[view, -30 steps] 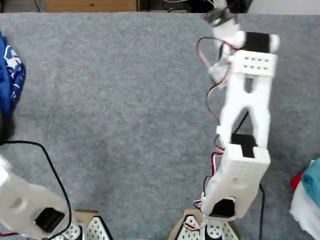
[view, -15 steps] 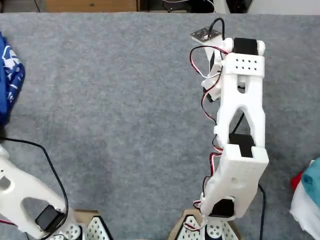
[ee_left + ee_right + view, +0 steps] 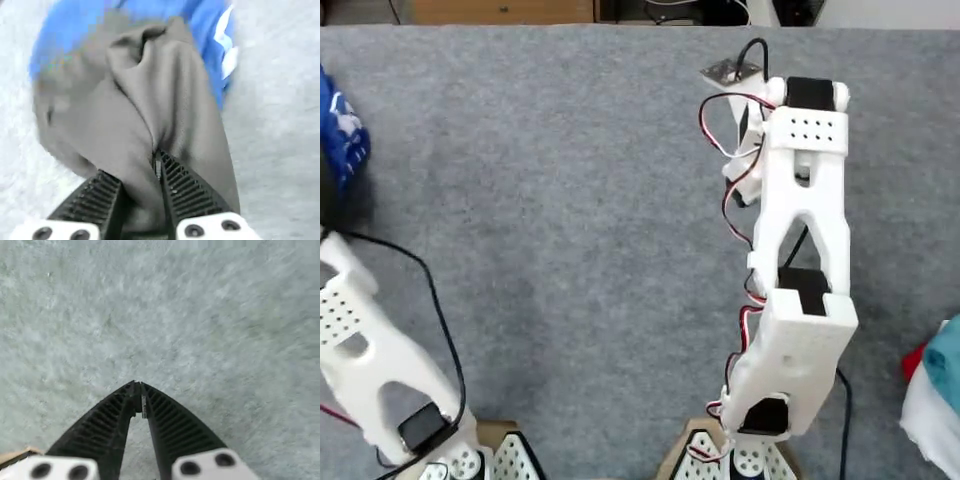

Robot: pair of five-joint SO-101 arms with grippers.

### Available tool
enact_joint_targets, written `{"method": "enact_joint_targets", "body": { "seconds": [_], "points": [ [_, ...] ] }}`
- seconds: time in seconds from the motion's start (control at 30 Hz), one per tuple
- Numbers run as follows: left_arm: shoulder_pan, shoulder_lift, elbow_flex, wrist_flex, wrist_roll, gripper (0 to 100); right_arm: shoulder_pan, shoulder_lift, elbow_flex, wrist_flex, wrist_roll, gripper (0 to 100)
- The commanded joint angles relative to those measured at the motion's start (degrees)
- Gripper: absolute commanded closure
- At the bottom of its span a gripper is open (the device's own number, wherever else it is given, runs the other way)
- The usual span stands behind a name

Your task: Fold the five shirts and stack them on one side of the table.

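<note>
- Currently clamped: left claw (image 3: 134, 166), its ridged fingers (image 3: 180, 190) closed on a fold of the grey shirt (image 3: 165, 100), with cloth pinched between them.
- Grey shirt: bunched and creased, with a deep fold running up from the claw. It lies partly over the blue shirt (image 3: 200, 20) and touches it.
- Blue shirt: blue with white print (too blurred to make out). In the high view it sits at the left edge of the worktop (image 3: 570, 200).
- Left arm (image 3: 370, 350): white, at the near left corner of the high view, angled toward the blue shirt, with a black cable looping over it.
- Right claw (image 3: 138, 387): fingertips together and nothing between them, above bare grey worktop.
- Right arm (image 3: 805, 250): white, stretched from its base at the near edge toward the far side of the worktop, with red and black wires along it.
- Clothes pile (image 3: 935, 395): teal, red and white cloth at the right edge of the worktop, well apart from both arms.
</note>
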Motion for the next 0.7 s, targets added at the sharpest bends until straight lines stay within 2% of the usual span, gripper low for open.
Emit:
{"method": "enact_joint_targets", "body": {
  "seconds": [0.0,0.17,0.3,0.53,0.67],
  "points": [
    [4.8,-8.3,-2.8,0.7,3.5,98,0.8,-5.2,4.7,0.7,-0.6,99.4],
    [11.3,-16.0,3.3,0.7,7.6,98,3.0,-7.2,10.7,0.6,-0.6,99.4],
    [18.2,-23.4,14.2,0.8,9.1,98,7.0,-9.7,11.1,0.6,-0.6,99.4],
    [33.0,-37.9,48.0,0.7,8.9,98,13.6,-13.5,11.3,0.8,-0.6,99.4],
    [39.6,-42.2,62.9,0.5,8.8,98,15.1,-16.5,14.3,0.7,-0.1,99.4]
  ]
}}
